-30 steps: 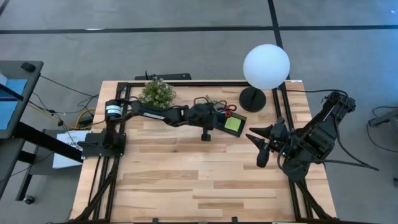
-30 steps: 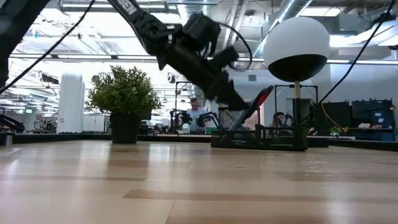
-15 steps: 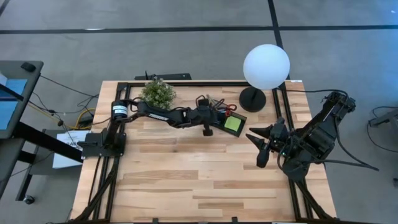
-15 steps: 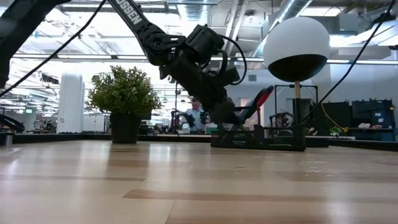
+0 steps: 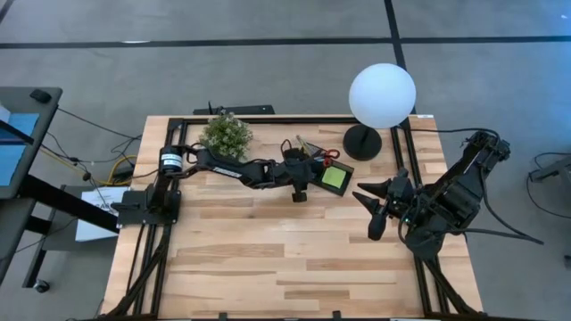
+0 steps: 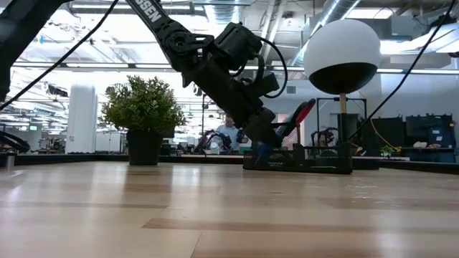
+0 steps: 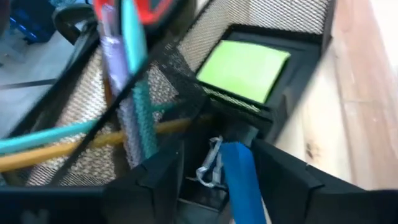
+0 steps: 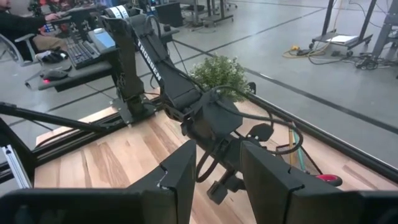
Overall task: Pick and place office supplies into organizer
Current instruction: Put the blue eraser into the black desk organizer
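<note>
Blue eraser being released into the black mesh organizer.

Was releasing the small blue rectangular eraser [image 7: 241, 180] from between the opening left gripper [image 7: 214, 163] fingers, into a compartment of the black mesh desk organizer [image 7: 267, 25]; judged light, slightly soft, not slippery. Reached low and outstretched across the table; right gripper [image 5: 373, 210] waited well apart, fingers spread.

The light wooden table [image 5: 268, 259] stands on a grey floor [image 5: 223, 71] with dark lines across it. A small green potted plant [image 5: 225, 133] and a lamp with a round white globe [image 5: 382, 95] sit at the table's far edge. Behind, the big room has bright ceiling lights [image 6: 86, 32], desks and a person sitting [image 6: 228, 132].
</note>
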Action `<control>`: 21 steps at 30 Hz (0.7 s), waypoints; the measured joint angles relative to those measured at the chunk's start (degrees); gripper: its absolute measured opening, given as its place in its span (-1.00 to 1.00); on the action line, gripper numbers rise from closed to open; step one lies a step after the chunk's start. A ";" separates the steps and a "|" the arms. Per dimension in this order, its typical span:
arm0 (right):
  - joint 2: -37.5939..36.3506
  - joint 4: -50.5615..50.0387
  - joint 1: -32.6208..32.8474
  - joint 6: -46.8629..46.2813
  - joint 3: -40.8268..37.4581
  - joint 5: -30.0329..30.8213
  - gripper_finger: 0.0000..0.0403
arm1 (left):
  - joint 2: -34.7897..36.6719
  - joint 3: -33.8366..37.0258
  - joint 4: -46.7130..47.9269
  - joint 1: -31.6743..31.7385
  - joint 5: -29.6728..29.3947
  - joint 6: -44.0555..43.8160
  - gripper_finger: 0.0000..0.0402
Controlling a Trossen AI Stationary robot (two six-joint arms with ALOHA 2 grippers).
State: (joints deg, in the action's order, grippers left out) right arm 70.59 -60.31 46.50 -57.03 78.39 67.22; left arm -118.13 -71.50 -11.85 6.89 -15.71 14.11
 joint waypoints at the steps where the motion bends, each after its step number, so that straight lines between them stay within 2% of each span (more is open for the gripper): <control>1: -0.01 0.00 0.00 0.01 0.00 0.00 -0.41 | 0.00 0.00 0.63 -0.14 -0.02 -0.15 -0.06; 7: -0.07 0.02 0.00 0.01 -0.02 -0.06 -0.41 | 0.71 0.01 2.98 -0.56 -2.60 -1.34 0.06; 9: -0.09 0.23 0.00 0.02 -0.02 -0.18 -0.41 | 2.17 -0.17 2.68 -0.99 -3.35 -1.07 0.06; 14: -0.09 0.48 0.00 0.02 0.00 -0.33 -0.41 | 6.56 -4.45 8.84 -1.79 -6.18 2.92 0.02; 16: -0.09 0.49 0.00 0.02 -0.02 -0.33 -0.41 | 7.84 -6.62 12.44 -1.67 -5.74 3.20 0.01; 21: -0.11 1.18 0.06 0.02 -0.02 -3.14 -0.41 | 8.97 -8.62 22.75 -1.81 -1.85 -2.53 0.00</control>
State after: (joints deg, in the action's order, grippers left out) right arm 70.48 -59.13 46.57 -57.02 78.37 64.08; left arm -109.15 -80.12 10.89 5.08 -17.56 11.57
